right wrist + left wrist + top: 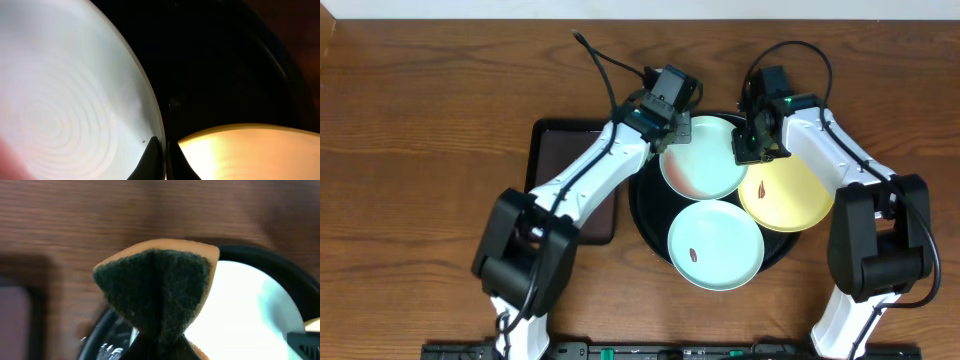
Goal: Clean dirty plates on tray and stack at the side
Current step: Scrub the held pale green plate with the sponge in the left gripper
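Plates (715, 243) all lie on the black tray (648, 215), none stacked. Front mint plate (720, 250) and yellow plate (785, 195) show smears. Right gripper (163, 157) pinches the back mint plate (705, 157) by its rim; left gripper (665, 135) squeezes a sponge (155, 290) close by.

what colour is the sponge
Dark green scouring face on the sponge, orange backing; clearest in the left wrist view.

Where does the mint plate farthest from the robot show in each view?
Overhead: far mint plate at the back of the black tray.
Left wrist: lower right, beside the sponge.
Right wrist: fills the left half.
Shared landmark: the black tray's rim curving beside it.
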